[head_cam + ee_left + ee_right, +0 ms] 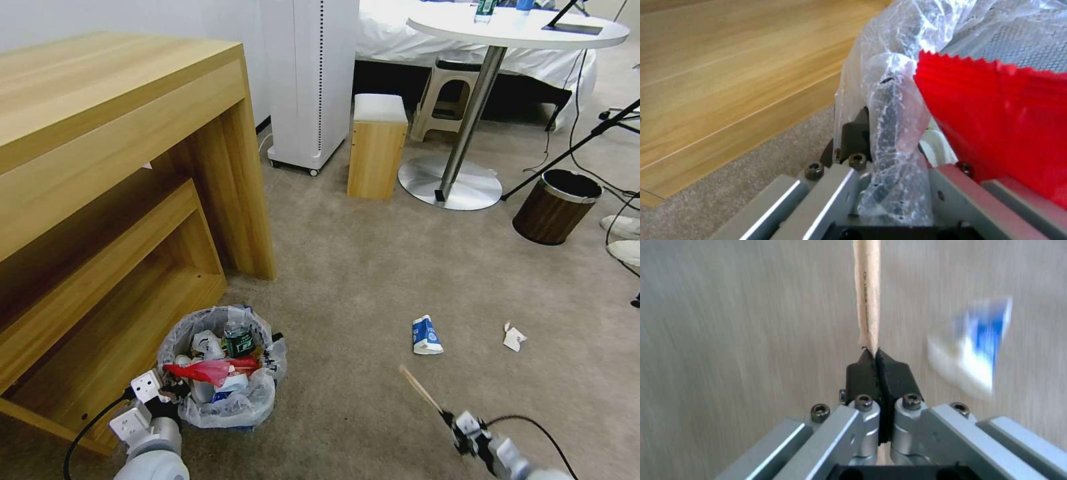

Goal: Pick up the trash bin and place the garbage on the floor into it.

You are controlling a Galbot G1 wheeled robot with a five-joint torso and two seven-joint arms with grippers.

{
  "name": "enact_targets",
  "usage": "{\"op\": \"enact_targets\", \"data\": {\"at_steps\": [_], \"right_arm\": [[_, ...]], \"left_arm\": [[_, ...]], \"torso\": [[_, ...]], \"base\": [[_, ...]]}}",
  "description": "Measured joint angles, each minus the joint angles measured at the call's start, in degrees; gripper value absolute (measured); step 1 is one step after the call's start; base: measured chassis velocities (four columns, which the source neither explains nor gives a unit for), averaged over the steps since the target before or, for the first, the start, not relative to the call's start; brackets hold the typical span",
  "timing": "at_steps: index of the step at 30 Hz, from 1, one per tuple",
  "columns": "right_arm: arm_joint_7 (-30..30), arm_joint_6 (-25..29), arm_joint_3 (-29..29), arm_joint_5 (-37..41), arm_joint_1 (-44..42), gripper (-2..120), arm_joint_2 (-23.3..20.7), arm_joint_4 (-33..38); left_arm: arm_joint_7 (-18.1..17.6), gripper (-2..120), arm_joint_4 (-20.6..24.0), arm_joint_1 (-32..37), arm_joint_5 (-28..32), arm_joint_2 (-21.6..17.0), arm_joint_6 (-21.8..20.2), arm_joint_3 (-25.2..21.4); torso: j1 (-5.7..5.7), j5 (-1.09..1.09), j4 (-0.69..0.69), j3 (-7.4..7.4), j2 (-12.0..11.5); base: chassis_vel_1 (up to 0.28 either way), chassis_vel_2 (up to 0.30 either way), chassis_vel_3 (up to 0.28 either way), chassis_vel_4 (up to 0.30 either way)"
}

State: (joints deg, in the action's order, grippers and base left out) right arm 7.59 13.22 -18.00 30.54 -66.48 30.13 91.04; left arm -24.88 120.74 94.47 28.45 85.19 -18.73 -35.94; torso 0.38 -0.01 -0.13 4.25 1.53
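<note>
Right hand (874,355) low over floor (373,280), pinching wooden stick (420,389); left hand (175,389) clamped on trash bin (223,400) rim

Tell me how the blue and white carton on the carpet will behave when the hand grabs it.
The carton looks crushed and lies flat on the carpet, so it is probably empty, light and unlikely to roll. Its creased walls will likely give under a squeeze rather than stay stiff. The right hand, shut on the wooden stick, is not free to take it.
</note>
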Motion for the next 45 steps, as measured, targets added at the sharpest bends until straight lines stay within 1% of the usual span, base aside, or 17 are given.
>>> {"op": "enact_targets", "data": {"at_steps": [2, 6, 8, 11, 13, 14, 17, 18, 21, 22, 25, 26, 29, 30, 33, 38, 45], "right_arm": [[-0.6, 0.5, 0.0, 0.4, 1.8, 0, -0.3, 2.7], [-2.1, 1.3, -1.6, 2.7, 11.8, 0, 0.6, 10.9], [-2.3, 1.3, -1.8, 3.1, 12.8, 0, 0.8, 11.6], [-3.3, 0.4, -2.7, 5.9, 19.4, 0, 2.4, 15.4], [-4.5, 0.1, -5.0, 8.4, 26.9, 0, 4.3, 18.0], [-4.5, 0.1, -5.0, 8.4, 26.9, 0, 4.3, 18.0], [-6.1, 0.6, -12.2, 11.4, 36.0, 0, 7.5, 19.6], [-6.1, 0.6, -12.2, 11.4, 36.0, 0, 7.5, 19.6], [-7.0, 1.5, -18.8, 11.5, 41.8, 0, 12.0, 17.7], [-7.0, 1.5, -18.8, 11.5, 41.8, 0, 12.0, 17.7], [-7.0, 2.0, -23.7, 10.3, 46.2, 0, 16.8, 14.5], [-7.0, 2.0, -23.7, 10.3, 46.2, 0, 16.8, 14.5], [-6.7, 2.3, -28.1, 9.6, 50.3, 0, 22.1, 9.1], [-6.7, 2.3, -28.1, 9.6, 50.3, 0, 22.1, 9.1], [-6.5, 2.5, -32.4, 9.1, 52.3, 0, 26.8, 3.6], [-6.3, 3.1, -36.3, 7.8, 52.5, 0, 31.6, -0.8], [-5.8, 3.1, -37.9, 7.5, 52.0, 0, 34.8, -1.3]], "left_arm": [[0.0, 1, 0.1, 0.0, 0.1, 0.0, -0.2, 0.0], [-0.1, 1, 1.1, 0.3, 0.2, -0.2, -0.9, 0.1], [-0.1, 1, 1.3, 0.4, 0.2, -0.2, -1.0, 0.1], [-0.1, 1, 1.9, 0.6, 0.3, -0.2, -1.3, 0.3], [-0.1, 1, 2.4, 0.6, 0.3, -0.2, -1.6, 0.5], [-0.1, 1, 2.4, 0.6, 0.3, -0.2, -1.6, 0.5], [-0.1, 1, 3.1, 0.8, 0.3, -0.2, -2.1, 0.6], [-0.1, 1, 3.1, 0.8, 0.3, -0.2, -2.1, 0.6], [-0.1, 1, 3.9, 1.2, 0.2, 0.0, -2.4, 0.7], [-0.1, 1, 3.9, 1.2, 0.2, 0.0, -2.4, 0.7], [-0.1, 1, 4.9, 1.8, 0.1, 0.2, -2.7, 0.7], [-0.1, 1, 4.9, 1.8, 0.1, 0.2, -2.7, 0.7], [-0.1, 1, 5.8, 2.4, 0.0, 0.4, -2.8, 0.7], [-0.1, 1, 5.8, 2.4, 0.0, 0.4, -2.8, 0.7], [-0.1, 1, 6.5, 2.9, 0.1, 0.4, -2.8, 0.3], [-0.1, 1, 6.8, 3.0, 0.5, 0.3, -2.8, -0.3], [-0.1, 1, 6.3, 2.3, 1.0, 0.2, -2.8, -0.6]], "torso": [[0.0, 0.0, -0.01, 0.0, 0.0], [0.0, 0.02, 0.02, 0.0, 0.0], [0.0, 0.01, 0.02, 0.0, 0.0], [0.01, 0.0, 0.01, 0.0, 0.0], [0.0, -0.01, 0.01, 0.0, 0.0], [0.0, -0.01, 0.01, 0.0, 0.0], [0.01, -0.01, 0.01, 0.0, 0.0], [0.01, -0.01, 0.01, 0.0, 0.0], [0.01, 0.0, 0.0, 0.01, 0.0], [0.01, 0.0, 0.0, 0.01, 0.0], [0.01, 0.01, 0.01, 0.0, 0.0], [0.01, 0.01, 0.01, 0.0, 0.0], [0.01, 0.01, 0.02, 0.0, 0.0], [0.01, 0.01, 0.02, 0.0, 0.0], [0.01, 0.0, 0.0, 0.0, 0.0], [0.01, 0.01, 0.01, 0.0, 0.0], [0.0, 0.0, 0.01, -0.01, 0.0]], "base": [[0.0, 0.0, 0.0, 0.0], [0.0, 0.0, 0.0, 0.0], [0.0, 0.0, 0.0, 0.0], [0.0, 0.0, 0.0, 0.0], [0.0, 0.0, 0.0, 0.0], [0.0, 0.0, 0.0, 0.0], [0.0, 0.0, 0.0, 0.0], [0.0, 0.0, 0.0, 0.0], [0.0, 0.0, 0.0, 0.0], [0.0, 0.0, 0.0, 0.0], [0.0, 0.0, 0.0, 0.0], [0.0, 0.0, 0.0, 0.0], [0.0, 0.0, 0.0, 0.0], [0.0, 0.0, 0.0, 0.0], [0.0, 0.0, 0.0, 0.0], [0.0, 0.0, 0.0, 0.0], [0.0, 0.0, 0.0, 0.0]]}}
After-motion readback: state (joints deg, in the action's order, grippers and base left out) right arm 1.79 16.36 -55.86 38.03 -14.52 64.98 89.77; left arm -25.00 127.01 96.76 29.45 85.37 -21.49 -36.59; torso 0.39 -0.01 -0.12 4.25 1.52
